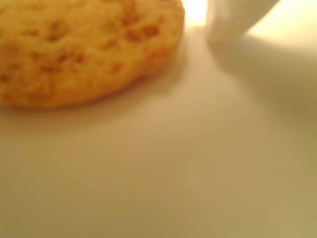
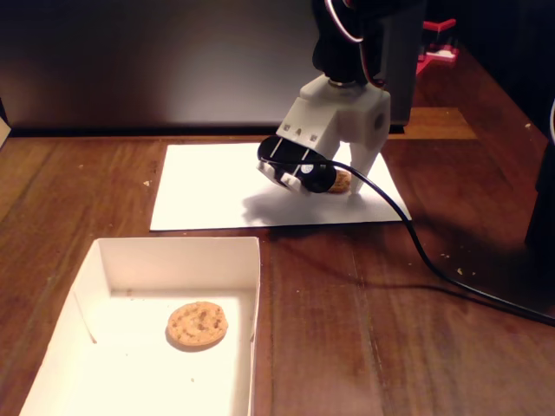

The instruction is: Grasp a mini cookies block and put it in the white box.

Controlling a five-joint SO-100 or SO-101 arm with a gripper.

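A white gripper (image 2: 345,186) is seen in the fixed view, lowered onto a flat white sheet of paper (image 2: 208,186) that lies on a brown wooden table (image 2: 347,329). A cookie (image 2: 342,180) is partly shown at the gripper's tip, resting on the paper; only a small brown part of it can be made out behind the black camera body mounted on the arm. One white finger (image 2: 361,165) is seen reaching down to the paper just right of that cookie. The fingers appear to be spread around the cookie, but they do not press on it yet.

In the wrist view the same cookie (image 1: 84,49) is shown very close and blurred, filling the upper left, golden with darker flecks, lying flat on the pale paper (image 1: 198,173). A white finger (image 1: 233,20) is seen at the top right, apart from the cookie, with a bright gap between them.

Only the fixed view shows the white box (image 2: 257,286), placed on the table in front of the paper, toward the lower left. A second cookie (image 2: 197,325) is seen lying flat on its floor, clear of the walls. A black cable (image 2: 434,260) is shown running from the arm across the table to the right edge. Crumbs are scattered on the wood.

No brand, label or readable writing is seen in either view.
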